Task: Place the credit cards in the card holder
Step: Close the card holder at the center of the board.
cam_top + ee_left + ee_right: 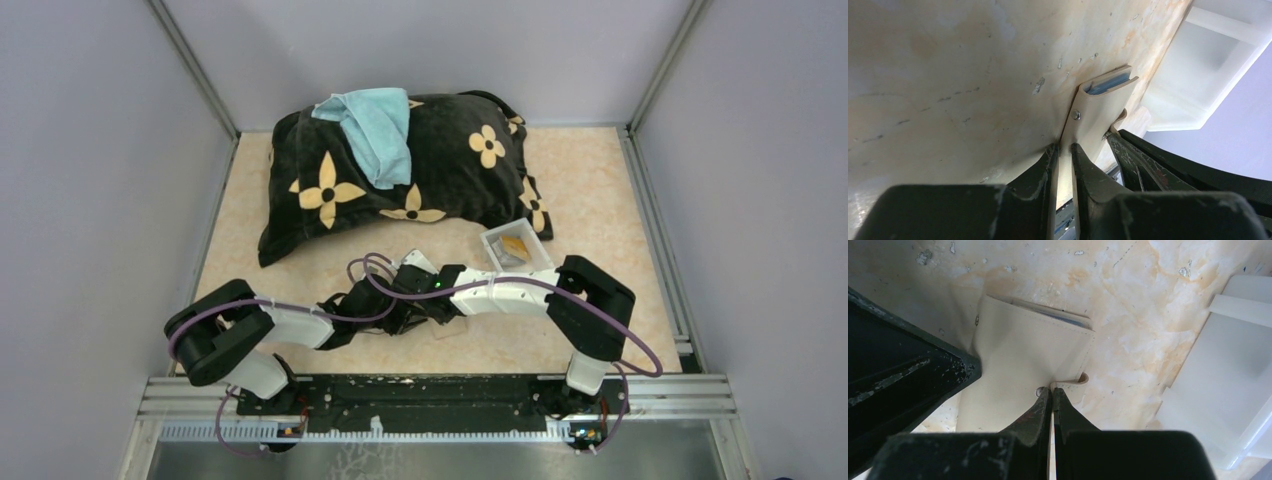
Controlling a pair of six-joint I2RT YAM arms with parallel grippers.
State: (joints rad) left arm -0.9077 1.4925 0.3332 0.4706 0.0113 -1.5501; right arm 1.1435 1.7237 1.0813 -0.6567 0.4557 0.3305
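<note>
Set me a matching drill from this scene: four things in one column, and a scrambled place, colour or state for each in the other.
Things:
1. towel
2. white tray
3. card holder
4. pillow

Descriptions:
A. clamped by the left gripper
B. light blue, draped over the pillow
C. black with tan flowers
D. holds a gold card

Pairs: 1-B, 2-D, 3-A, 4-C

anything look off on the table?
Nothing spilled or broken. Oddities: a pillow with a towel draped on it fills the back of the table, whose top is chipped and stained. The wallet, pinched by the left gripper, looks intact.
</note>
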